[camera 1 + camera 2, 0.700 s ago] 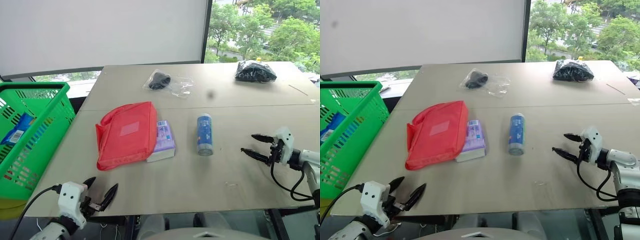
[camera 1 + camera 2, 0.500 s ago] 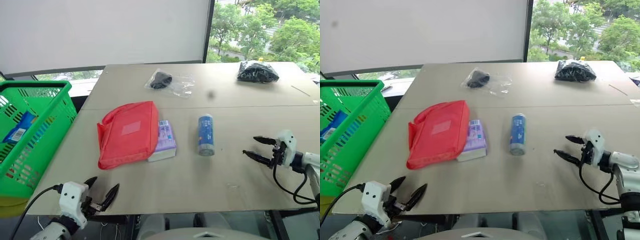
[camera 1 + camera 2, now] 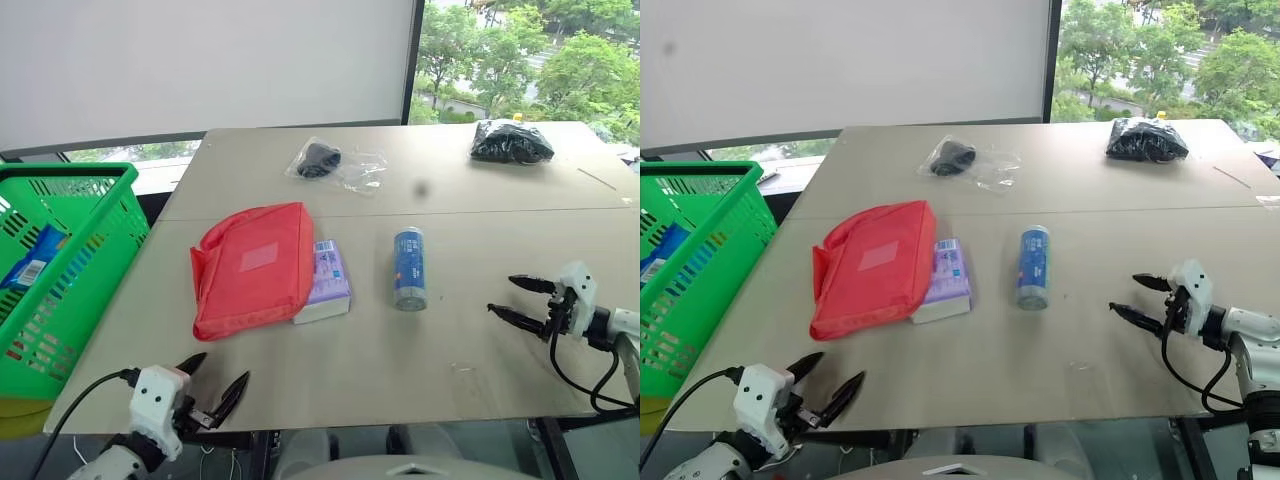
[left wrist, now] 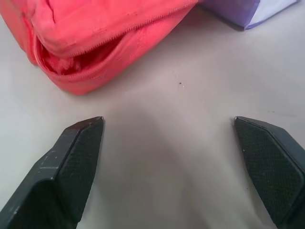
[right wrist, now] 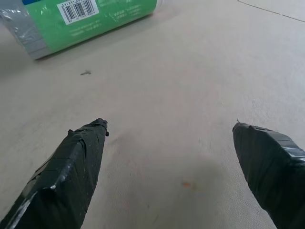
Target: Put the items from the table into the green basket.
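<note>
Beige table point(image 3: 480, 350) is filling the scene, green basket point(image 3: 95, 250) standing off its left edge, well apart from the items. Five items are still lying on the table: red pouch point(image 3: 255, 265) touching the purple tissue pack point(image 3: 330, 278), blue roll point(image 3: 409, 268) mid-table, clear bag point(image 3: 330, 162) and black crinkly bag point(image 3: 511, 142) at the far side. Since a moment ago the left gripper point(image 3: 215, 388) is edging in along the near edge toward the pouch, the right gripper point(image 3: 520, 300) drifting slightly out; a blue packet is already in the basket, so the task looks under way. Both are hovering low with fingers spread wide, empty, right one pointing at the roll.
</note>
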`<state>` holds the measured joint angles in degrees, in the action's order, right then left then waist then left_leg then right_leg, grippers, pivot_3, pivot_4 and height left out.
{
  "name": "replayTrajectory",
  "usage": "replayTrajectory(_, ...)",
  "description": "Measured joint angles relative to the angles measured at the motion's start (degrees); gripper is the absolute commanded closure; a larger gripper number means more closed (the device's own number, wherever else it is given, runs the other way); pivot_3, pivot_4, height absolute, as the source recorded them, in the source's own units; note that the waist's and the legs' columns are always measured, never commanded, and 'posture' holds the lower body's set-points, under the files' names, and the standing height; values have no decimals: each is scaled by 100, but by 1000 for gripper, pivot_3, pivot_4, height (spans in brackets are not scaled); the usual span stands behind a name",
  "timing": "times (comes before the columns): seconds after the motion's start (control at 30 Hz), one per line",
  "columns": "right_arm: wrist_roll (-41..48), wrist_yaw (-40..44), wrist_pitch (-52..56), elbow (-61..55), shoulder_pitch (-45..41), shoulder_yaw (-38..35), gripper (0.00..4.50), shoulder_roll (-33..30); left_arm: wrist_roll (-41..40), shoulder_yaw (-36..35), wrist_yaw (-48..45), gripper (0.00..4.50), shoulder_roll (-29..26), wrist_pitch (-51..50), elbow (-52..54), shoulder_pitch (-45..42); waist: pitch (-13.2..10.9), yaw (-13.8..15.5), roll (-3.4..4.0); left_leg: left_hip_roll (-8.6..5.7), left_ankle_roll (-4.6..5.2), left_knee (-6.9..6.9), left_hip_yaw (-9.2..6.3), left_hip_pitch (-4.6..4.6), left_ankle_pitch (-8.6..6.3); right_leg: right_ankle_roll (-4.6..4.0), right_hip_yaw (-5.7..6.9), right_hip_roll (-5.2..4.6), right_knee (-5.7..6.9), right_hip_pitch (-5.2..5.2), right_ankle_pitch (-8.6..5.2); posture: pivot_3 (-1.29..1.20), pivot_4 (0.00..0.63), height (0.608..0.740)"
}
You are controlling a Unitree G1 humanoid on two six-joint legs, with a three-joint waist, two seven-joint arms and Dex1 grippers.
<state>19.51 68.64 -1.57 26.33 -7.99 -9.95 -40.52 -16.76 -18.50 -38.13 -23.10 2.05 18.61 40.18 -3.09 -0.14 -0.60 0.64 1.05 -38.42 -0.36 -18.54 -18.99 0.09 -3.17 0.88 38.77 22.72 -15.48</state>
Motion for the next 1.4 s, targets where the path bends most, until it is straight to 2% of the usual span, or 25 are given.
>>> replayTrajectory(0.2,151,208,49,-138,-100,-1,4,0,875,6,468,17,33,740,114,-24,-8,22,-8,0,0,1,0,-1,0,-4,0,0,-1,0,3,69,39,740)
replayTrajectory(0.37,855,435,844,-1193,-60,-89,4,-139,1886,87,867,17,-29,1487,125,-98,-23,47,3,1,2,1,-1,-3,-1,-3,-1,-3,-2,1,3,51,43,740)
replayTrajectory(0.5,1370,683,1533,-2241,-83,-162,4,-424,2938,199,1365,17,-160,1780,44,-552,-26,94,-3,3,2,1,-8,-3,-1,0,8,-2,-2,0,0,30,40,740)
replayTrajectory(0.63,1777,880,1946,-2769,-147,-122,4,-428,3797,406,1870,17,-331,1848,-398,-1147,-26,90,-3,3,2,1,-8,-6,-1,-19,9,-4,-4,0,13,18,27,740)
replayTrajectory(0.97,2126,1107,2259,-3314,-269,-118,4,-493,4248,998,2466,17,-469,1963,-1209,-2040,-3,93,22,4,5,0,-12,-6,-3,-18,22,-20,1,1,15,6,22,740)
replayTrajectory(1.0,2127,1105,2259,-3338,-265,-121,0,-494,4251,1015,2511,541,-469,1957,-1250,-2082,1,90,24,4,5,0,-11,-6,-3,-18,22,-20,2,1,15,6,22,740)
replayTrajectory(1.03,2127,1102,2259,-3356,-262,-121,0,-495,4272,1037,2569,815,-466,1917,-1296,-2124,3,90,26,4,5,0,-11,-5,-3,-18,22,-20,4,1,16,6,22,740)
replayTrajectory(1.1,2122,1095,2256,-3373,-262,-121,0,-494,4315,1049,2675,1676,-444,1811,-1391,-2151,4,83,24,4,5,0,-12,-6,-3,-18,24,-20,3,1,15,10,20,740)
replayTrajectory(1.13,2119,1091,2255,-3373,-263,-121,0,-494,4341,1057,2725,2310,-440,1785,-1423,-2166,5,80,22,4,5,0,-12,-7,-3,-18,25,-20,3,1,16,10,20,740)
replayTrajectory(1.27,2095,1070,2244,-3371,-345,-109,0,-483,4358,992,2923,4224,-450,1737,-1336,-2203,18,97,37,0,5,0,-13,-8,-3,-17,30,-32,3,2,17,14,20,740)
replayTrajectory(1.3,2094,1067,2241,-3371,-376,-107,0,-472,4357,981,2944,4449,-454,1726,-1320,-2203,20,99,40,0,5,0,-13,-9,-3,-17,34,-36,3,2,17,14,20,740)
replayTrajectory(1.4,2057,1055,2213,-3362,-462,-98,0,-447,4356,992,2986,4449,-452,1676,-1300,-2227,23,99,42,0,5,0,-11,-12,-3,-17,49,-46,4,2,16,11,19,740)
